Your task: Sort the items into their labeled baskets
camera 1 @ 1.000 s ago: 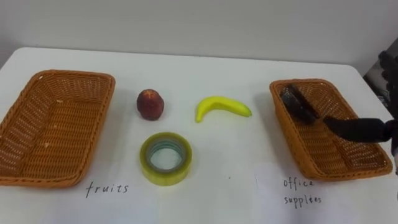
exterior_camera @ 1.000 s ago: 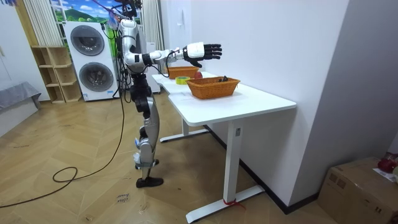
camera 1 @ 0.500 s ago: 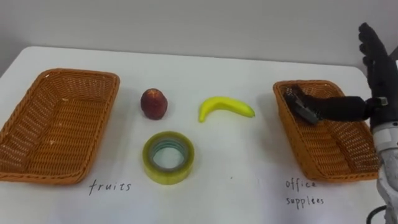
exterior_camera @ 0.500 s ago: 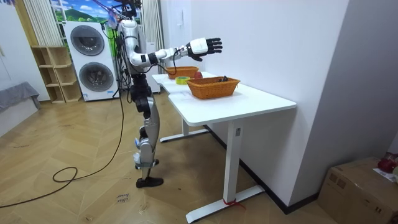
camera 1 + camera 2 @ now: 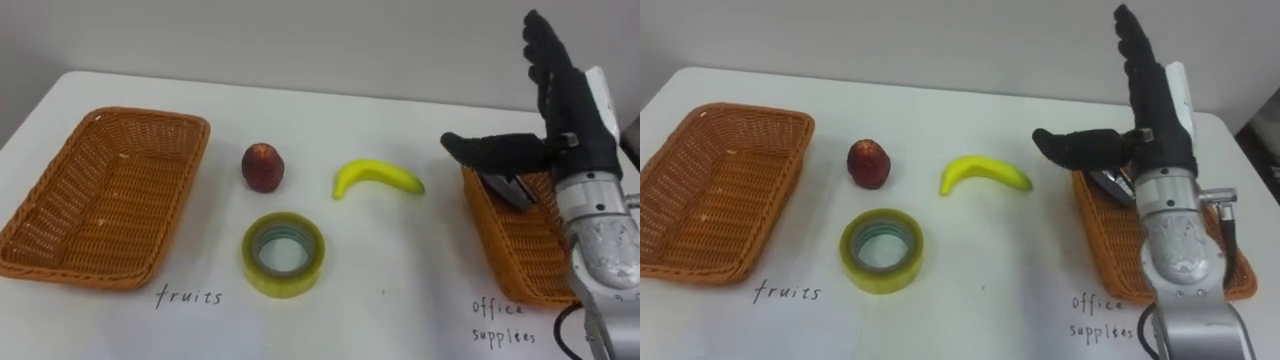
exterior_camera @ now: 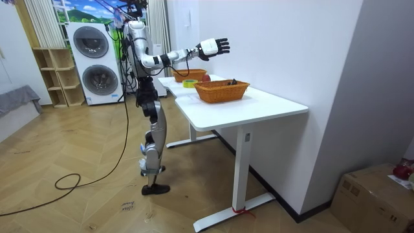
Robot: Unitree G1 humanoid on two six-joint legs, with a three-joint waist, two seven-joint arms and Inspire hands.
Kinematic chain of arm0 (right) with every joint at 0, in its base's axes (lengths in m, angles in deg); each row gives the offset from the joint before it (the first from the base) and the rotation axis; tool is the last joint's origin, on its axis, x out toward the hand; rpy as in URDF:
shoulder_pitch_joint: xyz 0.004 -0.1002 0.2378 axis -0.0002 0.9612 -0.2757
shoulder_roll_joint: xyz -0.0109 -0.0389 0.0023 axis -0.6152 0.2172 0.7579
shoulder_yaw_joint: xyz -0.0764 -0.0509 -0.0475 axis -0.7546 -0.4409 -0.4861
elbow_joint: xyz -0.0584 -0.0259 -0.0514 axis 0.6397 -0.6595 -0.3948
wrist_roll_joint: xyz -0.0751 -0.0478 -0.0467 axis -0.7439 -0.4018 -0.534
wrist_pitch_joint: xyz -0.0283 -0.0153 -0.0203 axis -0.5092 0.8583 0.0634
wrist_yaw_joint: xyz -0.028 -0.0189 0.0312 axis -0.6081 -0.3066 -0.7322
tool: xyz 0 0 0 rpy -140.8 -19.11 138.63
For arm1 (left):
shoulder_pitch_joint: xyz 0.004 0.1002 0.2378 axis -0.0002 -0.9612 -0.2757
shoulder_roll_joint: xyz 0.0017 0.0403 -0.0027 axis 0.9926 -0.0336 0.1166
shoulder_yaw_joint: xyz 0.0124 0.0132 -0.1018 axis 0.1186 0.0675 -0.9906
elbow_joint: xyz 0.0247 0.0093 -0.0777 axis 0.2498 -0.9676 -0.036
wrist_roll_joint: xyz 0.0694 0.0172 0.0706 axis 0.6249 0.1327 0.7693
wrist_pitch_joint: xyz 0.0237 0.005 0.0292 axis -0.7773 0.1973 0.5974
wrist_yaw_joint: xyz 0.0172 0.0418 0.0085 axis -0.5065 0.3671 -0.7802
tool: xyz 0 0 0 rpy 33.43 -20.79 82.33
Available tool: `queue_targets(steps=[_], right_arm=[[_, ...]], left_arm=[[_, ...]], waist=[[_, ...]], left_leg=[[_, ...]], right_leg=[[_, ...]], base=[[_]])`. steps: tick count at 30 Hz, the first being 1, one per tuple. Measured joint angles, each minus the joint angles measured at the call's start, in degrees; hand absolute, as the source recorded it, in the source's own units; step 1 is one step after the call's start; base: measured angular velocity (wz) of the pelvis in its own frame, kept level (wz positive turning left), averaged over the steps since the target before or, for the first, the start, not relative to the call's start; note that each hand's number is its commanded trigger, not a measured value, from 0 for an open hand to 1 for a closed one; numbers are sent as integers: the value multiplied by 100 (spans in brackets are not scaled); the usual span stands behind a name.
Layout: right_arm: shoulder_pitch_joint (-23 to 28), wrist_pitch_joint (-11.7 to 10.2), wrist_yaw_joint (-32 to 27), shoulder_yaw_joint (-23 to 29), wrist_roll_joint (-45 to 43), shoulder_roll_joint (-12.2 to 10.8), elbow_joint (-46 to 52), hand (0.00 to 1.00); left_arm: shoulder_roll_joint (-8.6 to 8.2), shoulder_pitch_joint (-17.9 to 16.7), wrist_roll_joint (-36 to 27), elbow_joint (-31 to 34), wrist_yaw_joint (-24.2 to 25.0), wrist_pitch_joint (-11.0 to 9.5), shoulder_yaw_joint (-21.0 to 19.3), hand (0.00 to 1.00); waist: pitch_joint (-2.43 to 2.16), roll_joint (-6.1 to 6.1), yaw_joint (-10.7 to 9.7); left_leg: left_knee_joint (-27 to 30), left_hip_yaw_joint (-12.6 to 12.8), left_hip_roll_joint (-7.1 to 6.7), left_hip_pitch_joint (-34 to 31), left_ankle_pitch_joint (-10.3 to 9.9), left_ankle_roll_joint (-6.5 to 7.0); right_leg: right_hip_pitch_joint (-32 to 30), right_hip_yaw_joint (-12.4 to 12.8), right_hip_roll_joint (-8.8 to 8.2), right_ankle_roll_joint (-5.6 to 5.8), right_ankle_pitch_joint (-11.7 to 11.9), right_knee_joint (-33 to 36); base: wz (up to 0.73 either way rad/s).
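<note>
White table [image 5: 400, 280] against a plain wall, with washing machines [image 6: 90, 42] behind and the robot standing at the near edge.

Left to sort, lying loose at mid-table between the baskets: red fruit [image 5: 262, 166] far and left, banana [image 5: 378, 178] to its right, roll of yellow tape [image 5: 284, 253] nearer. All well apart from one another, hence open to a grasp from above.

Sorted already: dark stapler [image 5: 510, 188] in the far end of the right basket [image 5: 490, 240], above the handwritten office-supplies label [image 5: 505, 320]. Nothing yet in the left basket [image 5: 150, 115], marked by the fruits label [image 5: 188, 296].

Raised over the right basket's far left corner: right hand [image 5: 565, 130], fingers straight and pointing forward, thumb out leftward toward the banana, nothing held. Judged as lifted clear of the basket wall for travel left.

For the next move, choose the tape for the right basket or a fruit for the left. Expect a short carry for the red fruit, a longer one for the banana. Lower from above to avoid nudging neighbours.
</note>
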Motion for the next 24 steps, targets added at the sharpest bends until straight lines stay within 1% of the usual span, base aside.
queue_targets(steps=[1,3,5,6,7,8,9,11,13,16,19,21,22,24], right_arm=[[0,0,22,-139,-4,-4,-1,0],[0,0,60,-320,-14,-29,-11,0],[-1,0,95,-447,-13,-29,-25,0],[-2,0,105,-487,0,-29,-25,0],[-11,0,100,-531,22,-28,-37,0],[-32,0,100,-563,36,-28,-60,0],[-76,0,101,-624,47,-32,-127,0],[-131,0,99,-668,33,-32,-236,0],[-142,1,70,-771,17,-31,-310,0],[-142,0,50,-970,18,-44,-315,0],[-145,0,47,-1079,33,-62,-344,0],[-190,0,45,-1150,5,-67,-405,0],[-310,-1,45,-1229,-1,-73,-518,0],[-429,-1,46,-1298,7,-75,-669,0]], left_arm=[[0,0,-1,1,-1,1,57,0],[-11,2,-4,2,-1,1,78,0],[5,-23,-6,1,-12,3,190,0],[8,-32,-7,1,-20,7,250,0],[16,-30,-5,2,-50,6,308,0],[16,-28,-7,2,-58,6,309,0],[15,-33,-7,2,-64,7,314,0],[15,-33,5,3,-63,19,366,0],[16,-65,0,26,-58,100,413,0],[14,-161,-2,169,-59,129,445,0],[17,-160,-1,180,-73,128,515,0],[16,-155,-7,189,-78,127,529,0],[16,-151,-47,205,-96,127,559,0],[17,-119,-122,225,-99,127,678,0]], waist=[[15,20,34],[20,8,45],[26,-3,81],[30,-8,145],[40,-22,188],[47,-32,201],[76,-44,233],[73,-47,315],[66,-52,407],[67,-51,463],[68,-49,517],[62,-48,512],[56,-55,485],[59,-50,482]], left_leg=[[1,-6,0,-6,0,0],[8,-38,-3,-22,0,0],[31,-86,-7,-56,-1,-1],[66,-104,-8,-101,-2,-2],[100,-143,-12,-172,-2,-2],[120,-153,-13,-212,-2,-2],[151,-183,-14,-260,-1,-3],[186,-241,-18,-358,1,-6],[192,-243,-17,-434,6,-13],[192,-251,-17,-456,9,-15],[193,-264,-19,-465,9,-15],[204,-281,-18,-512,9,-16],[211,-286,-17,-537,12,-19],[218,-285,-19,-560,12,-18]], right_leg=[[0,-7,0,0,0,0],[0,-39,-3,0,0,1],[-5,-53,-3,0,0,3],[-27,-80,-5,0,0,1],[-67,-137,-11,0,0,4],[-89,-142,-11,0,0,3],[-111,-159,-11,-1,1,1],[-187,-187,-12,-6,4,4],[-262,-196,-12,-7,4,10],[-282,-204,-12,-7,4,5],[-285,-225,-12,-7,4,0],[-318,-272,-13,-7,4,-3],[-340,-293,-14,-7,4,-2],[-361,-299,-17,-7,4,-4]], base=[[0],[9],[11],[12],[12],[13],[11],[8],[0],[1],[5],[5],[0],[0]])
